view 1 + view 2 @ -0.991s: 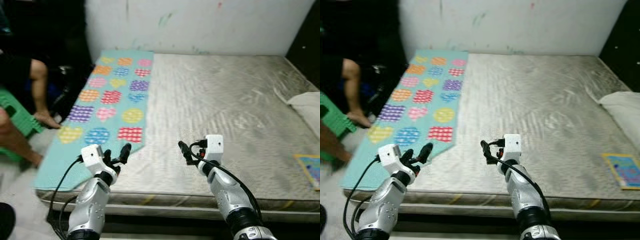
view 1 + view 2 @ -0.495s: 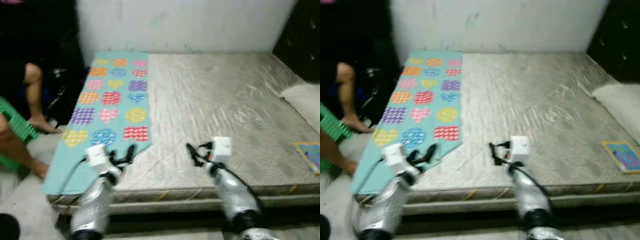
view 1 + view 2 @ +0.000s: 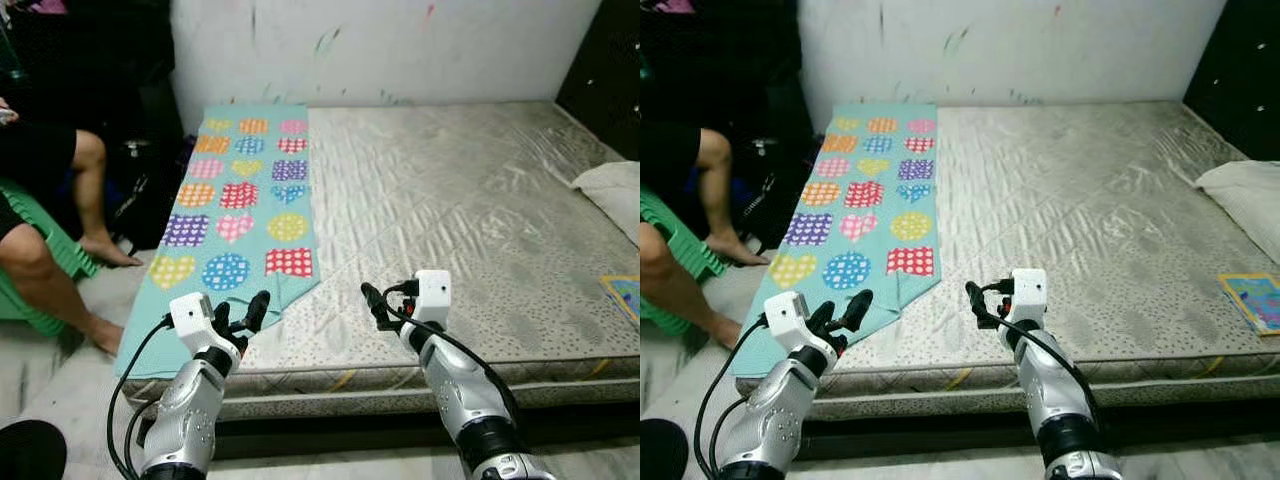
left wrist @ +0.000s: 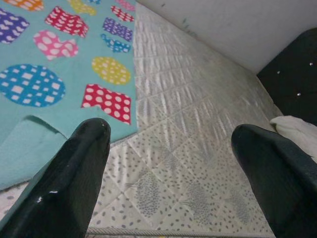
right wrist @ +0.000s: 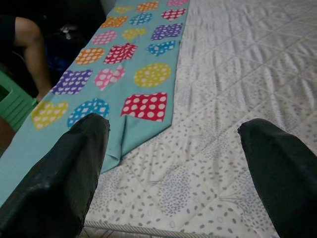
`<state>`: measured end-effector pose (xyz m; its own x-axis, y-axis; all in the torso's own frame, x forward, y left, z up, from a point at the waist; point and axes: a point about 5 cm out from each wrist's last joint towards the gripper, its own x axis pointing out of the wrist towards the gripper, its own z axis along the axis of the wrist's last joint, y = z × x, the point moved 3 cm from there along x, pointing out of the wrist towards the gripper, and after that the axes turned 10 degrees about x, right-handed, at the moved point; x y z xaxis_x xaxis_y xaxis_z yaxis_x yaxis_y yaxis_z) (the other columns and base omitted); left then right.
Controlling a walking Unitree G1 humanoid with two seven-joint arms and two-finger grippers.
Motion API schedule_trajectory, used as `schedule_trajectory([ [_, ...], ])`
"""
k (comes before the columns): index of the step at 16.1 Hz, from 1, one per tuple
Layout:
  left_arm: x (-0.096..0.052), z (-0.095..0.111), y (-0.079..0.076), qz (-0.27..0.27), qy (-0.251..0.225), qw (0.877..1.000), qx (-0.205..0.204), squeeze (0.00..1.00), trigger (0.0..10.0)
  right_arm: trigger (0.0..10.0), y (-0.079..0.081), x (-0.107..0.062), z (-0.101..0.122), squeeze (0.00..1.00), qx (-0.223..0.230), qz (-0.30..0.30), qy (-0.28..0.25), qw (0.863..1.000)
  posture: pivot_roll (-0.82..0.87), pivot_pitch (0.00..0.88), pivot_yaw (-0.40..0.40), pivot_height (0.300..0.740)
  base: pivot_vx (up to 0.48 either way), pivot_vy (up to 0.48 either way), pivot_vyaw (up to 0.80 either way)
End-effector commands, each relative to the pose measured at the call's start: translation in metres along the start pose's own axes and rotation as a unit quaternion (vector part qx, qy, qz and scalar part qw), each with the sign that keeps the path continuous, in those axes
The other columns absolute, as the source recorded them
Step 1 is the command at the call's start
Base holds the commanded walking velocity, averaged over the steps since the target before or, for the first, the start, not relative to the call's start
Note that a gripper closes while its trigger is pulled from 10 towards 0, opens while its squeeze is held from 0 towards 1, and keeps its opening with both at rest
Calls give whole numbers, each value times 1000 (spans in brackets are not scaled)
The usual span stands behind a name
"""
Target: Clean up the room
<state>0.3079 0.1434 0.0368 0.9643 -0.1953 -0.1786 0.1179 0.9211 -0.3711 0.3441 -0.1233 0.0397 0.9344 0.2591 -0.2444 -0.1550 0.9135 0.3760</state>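
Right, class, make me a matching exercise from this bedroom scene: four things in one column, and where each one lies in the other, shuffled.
Things:
1. patterned sheet
2. pillow
3. booklet
4. left hand

Places:
A. right edge of the mattress, near its front corner
B. over the sheet's front corner
C. along the mattress's left side
D. right side, farther back

Pairs: 1-C, 2-D, 3-A, 4-B

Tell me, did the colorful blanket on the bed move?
No. The blanket lies along the mattress's left edge, its near corner folded, as before. The camera shifted, not the blanket.
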Motion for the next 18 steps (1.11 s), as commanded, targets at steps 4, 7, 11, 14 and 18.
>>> schedule_trajectory([
  [4,0,4,-2,-6,-5,1000,4,0,10000,10000,-1,0,4,0,0,0,-7,1000,-101,0,31,740,306,0,0],
  [7,1,4,-2,-6,-5,1000,4,0,10000,10000,-1,0,4,0,0,0,-6,1000,-101,0,30,740,355,0,0],
  [11,1,4,-1,-4,-4,1000,4,0,10000,10000,-1,0,4,0,0,0,-5,1000,-101,0,29,740,374,0,0],
  [14,1,2,1,7,4,1000,10,0,10000,10000,-1,0,4,0,1,-1,-5,1000,-101,0,30,740,111,0,0],
  [18,2,3,3,10,2,1000,3,0,10000,10000,-1,1,4,0,1,0,-5,1000,-99,0,29,740,0,0,0],
])
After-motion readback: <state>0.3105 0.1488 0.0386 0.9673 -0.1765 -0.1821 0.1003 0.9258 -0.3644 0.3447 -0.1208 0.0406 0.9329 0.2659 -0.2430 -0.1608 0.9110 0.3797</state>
